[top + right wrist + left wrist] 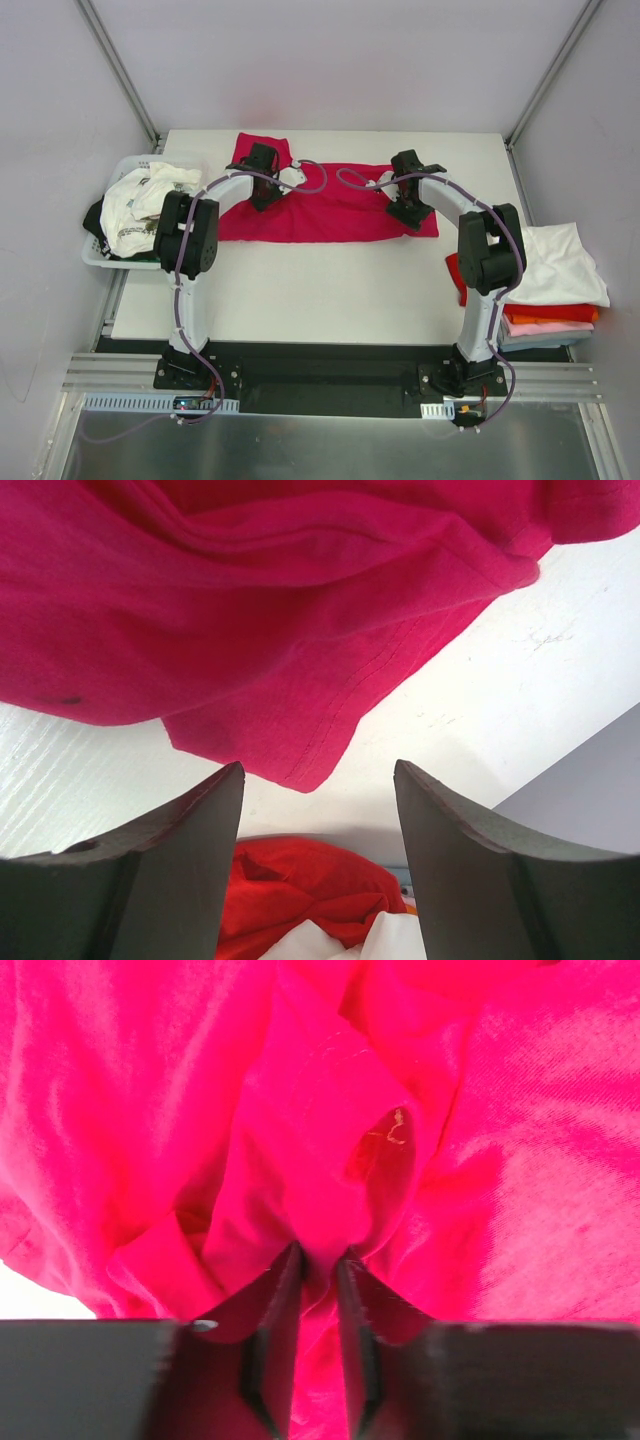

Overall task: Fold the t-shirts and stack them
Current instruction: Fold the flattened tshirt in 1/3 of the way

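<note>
The white desk (330, 290) fills the middle of the top view, with both arms bolted at its near edge. The crimson t-shirt (330, 215) lies flat across the far half of the desk as a wide band, and one part of it reaches toward the far edge at the left. The left arm (190, 240) bends inward over the left part of this shirt. The right arm (490, 250) bends inward over the shirt's right end. A stack of folded t-shirts (555, 270) rests at the right edge of the desk, just beside the right arm, with a white one on top and red, orange and pink layers showing below it. A white basket (95, 255) stands at the left edge of the desk. It holds a crumpled white printed t-shirt (140, 205), and a dark t-shirt (95, 215) shows at its left side. In the left wrist view, the left fingers (270, 1340) are clenched on a raised fold of the crimson t-shirt, and the cloth bunches and creases between their tips. In the right wrist view, the right fingers (180, 850) are released and stand wide apart. They are low over the desk, and the hemmed corner of the crimson t-shirt lies just ahead of the gap between them, clear of both tips.
</note>
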`<move>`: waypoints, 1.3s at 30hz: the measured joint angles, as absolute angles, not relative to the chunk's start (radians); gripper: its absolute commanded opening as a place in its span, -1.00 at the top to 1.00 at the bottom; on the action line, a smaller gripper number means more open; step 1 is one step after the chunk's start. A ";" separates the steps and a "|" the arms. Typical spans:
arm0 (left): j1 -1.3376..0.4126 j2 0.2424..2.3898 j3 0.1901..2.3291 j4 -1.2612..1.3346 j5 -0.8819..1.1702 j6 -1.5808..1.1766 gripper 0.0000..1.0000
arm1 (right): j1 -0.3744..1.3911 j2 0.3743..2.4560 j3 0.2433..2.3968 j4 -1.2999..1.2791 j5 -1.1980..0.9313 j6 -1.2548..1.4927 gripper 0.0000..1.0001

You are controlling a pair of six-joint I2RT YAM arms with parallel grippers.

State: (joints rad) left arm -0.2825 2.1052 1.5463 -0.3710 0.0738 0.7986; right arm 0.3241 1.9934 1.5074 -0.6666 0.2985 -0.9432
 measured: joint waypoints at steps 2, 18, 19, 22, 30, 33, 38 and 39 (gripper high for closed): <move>-0.282 2.107 1.548 -0.370 0.072 0.801 0.94 | 0.324 1.993 1.507 -0.667 0.299 -0.943 -0.31; -0.282 2.102 1.554 -0.372 0.059 0.803 1.00 | 0.324 1.993 1.507 -0.667 0.298 -0.942 -0.29; -0.282 2.101 1.559 -0.373 0.052 0.803 1.00 | 0.324 1.993 1.507 -0.667 0.298 -0.942 -0.29; -0.282 2.100 1.580 -0.376 0.040 0.804 1.00 | 0.324 1.993 1.507 -0.667 0.298 -0.942 -0.29; -0.282 2.099 1.647 -0.379 0.016 0.804 1.00 | 0.324 1.993 1.507 -0.667 0.298 -0.942 -0.28; -0.282 2.099 1.668 -0.379 0.000 0.808 1.00 | 0.324 1.993 1.507 -0.667 0.298 -0.942 -0.28; -0.282 2.099 1.702 -0.379 -0.011 0.821 1.00 | 0.324 1.993 1.506 -0.667 0.298 -0.942 -0.29; -0.282 2.099 1.705 -0.379 -0.012 0.823 1.00 | 0.324 1.993 1.506 -0.667 0.298 -0.942 -0.28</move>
State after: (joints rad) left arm -0.2817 2.0995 1.7054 -0.3790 -0.0120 0.8234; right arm 0.3237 1.9934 1.5063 -0.6670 0.2981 -0.9424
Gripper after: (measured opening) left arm 0.011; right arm 0.642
